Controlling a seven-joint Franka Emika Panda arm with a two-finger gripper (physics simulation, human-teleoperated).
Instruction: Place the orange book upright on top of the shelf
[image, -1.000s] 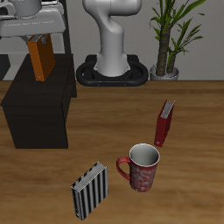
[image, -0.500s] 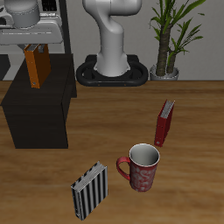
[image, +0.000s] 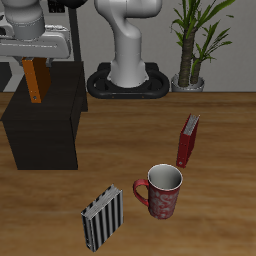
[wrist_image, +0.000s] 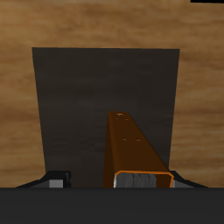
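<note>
Standing upright, let go by my gripper (image: 34, 60), the orange book (image: 36, 80) sits on the flat top of the shelf (image: 40, 125), toward that top's back part. My fingers are open around the book's upper end. From the exterior view the book's lower edge looks to be resting on the black surface. Through my wrist view I look straight down the orange book (wrist_image: 133, 153), its long orange face running away from me with a pale grey band at the end nearest my fingers, and the dark top of the shelf (wrist_image: 70, 105) spreads beneath it, with wooden table showing around three of its sides.

Farther out on the table (image: 230, 200), a dark red book (image: 188, 140) stands upright, well apart from the shelf. Nearer the table's front edge a red patterned mug (image: 161, 190) stands open side up, and just beside it a black-and-white striped book (image: 102, 217) stands on end. At the back, beside my base (image: 128, 82), is a potted plant (image: 195, 45).
</note>
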